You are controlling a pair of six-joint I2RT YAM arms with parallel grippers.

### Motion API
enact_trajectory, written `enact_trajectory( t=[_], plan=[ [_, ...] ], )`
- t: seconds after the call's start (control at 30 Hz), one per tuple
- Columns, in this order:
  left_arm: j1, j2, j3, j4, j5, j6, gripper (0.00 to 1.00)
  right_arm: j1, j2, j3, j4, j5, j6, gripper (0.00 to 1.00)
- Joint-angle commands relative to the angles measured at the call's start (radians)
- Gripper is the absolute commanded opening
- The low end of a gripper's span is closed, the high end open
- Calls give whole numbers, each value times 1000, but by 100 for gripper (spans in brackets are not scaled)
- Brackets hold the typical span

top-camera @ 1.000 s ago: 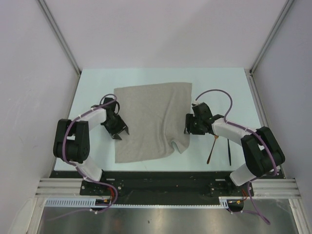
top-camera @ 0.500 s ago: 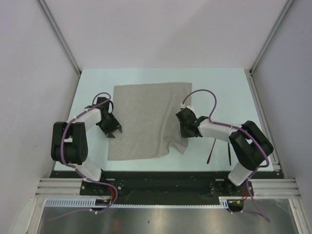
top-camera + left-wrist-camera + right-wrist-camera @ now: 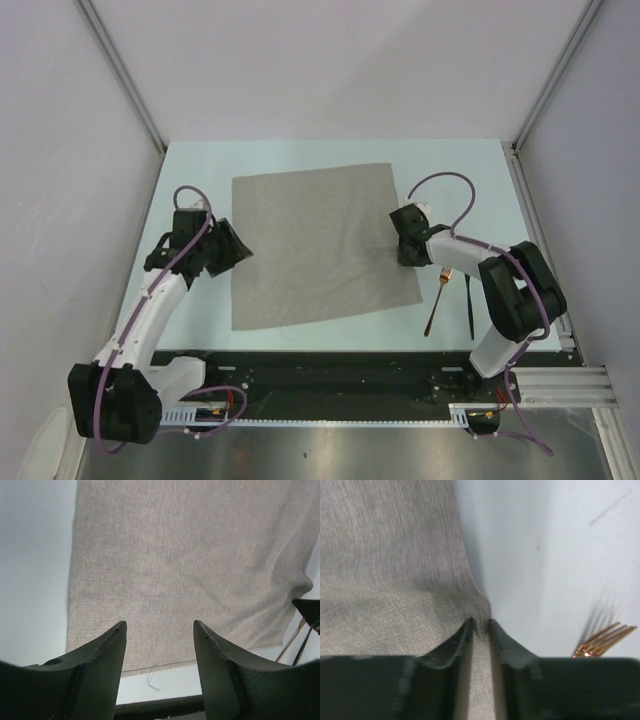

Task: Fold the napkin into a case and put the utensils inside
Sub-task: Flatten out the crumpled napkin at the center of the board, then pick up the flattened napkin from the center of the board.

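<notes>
- The napkin (image 3: 315, 245) now lies flat as an open square mid-table. The rumpled near right corner seen a second ago is gone.
- Right gripper (image 3: 480, 625): fingers pressed together, pinching the napkin's right edge, which it has tugged outward towards the fork (image 3: 435, 298).
- Left gripper (image 3: 160, 625): fingers spread, holding nothing, backed off over the left edge.
- The fork and the black piece (image 3: 469, 300) lie to the right of the cloth, untouched.
- Flattening looks done, and folding hasn't started.
</notes>
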Motion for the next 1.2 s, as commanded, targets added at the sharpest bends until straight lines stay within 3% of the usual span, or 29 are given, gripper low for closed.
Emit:
enact_trajectory(
  t=[0.0, 0.07, 0.13, 0.17, 0.2, 0.33, 0.43, 0.53, 0.63, 0.87, 1.0, 1.17],
  plan=[
    [-4, 53, -42, 41, 113, 20, 61, 7, -140, 2, -54, 33, -56, 37],
    [-10, 103, -54, 60, 141, 26, 60, 16, -197, -18, -63, 43, -67, 50],
    [-21, 158, -62, 92, 135, 23, 60, 13, -279, -33, -75, 42, -75, 72],
    [-30, 179, -73, 106, 134, 17, 60, 9, -306, -47, -81, 28, -82, 94],
    [-34, 203, -76, 123, 134, 13, 60, 3, -356, -59, -80, 8, -84, 100],
    [-67, 291, -85, 163, 77, -14, 60, -75, -416, -105, -72, -162, -70, 100],
    [-64, 399, -52, 106, -62, -51, 60, -109, -399, -104, -127, -165, -49, 100],
    [-59, 550, 5, 58, -81, -36, 59, -111, -412, -130, -158, -216, -1, 100],
    [-51, 579, 8, 38, -153, -72, 57, -111, -471, -186, -160, -250, 92, 95],
    [-51, 381, -48, -47, -352, -89, 60, -105, -513, -289, -206, -280, 206, 68],
    [-53, 204, -82, -97, -325, -88, 65, -40, -528, -326, -215, -234, 264, 66],
    [-62, -64, -157, -190, -248, -239, 73, 76, -553, -323, -252, -118, 391, 61]
  ],
)
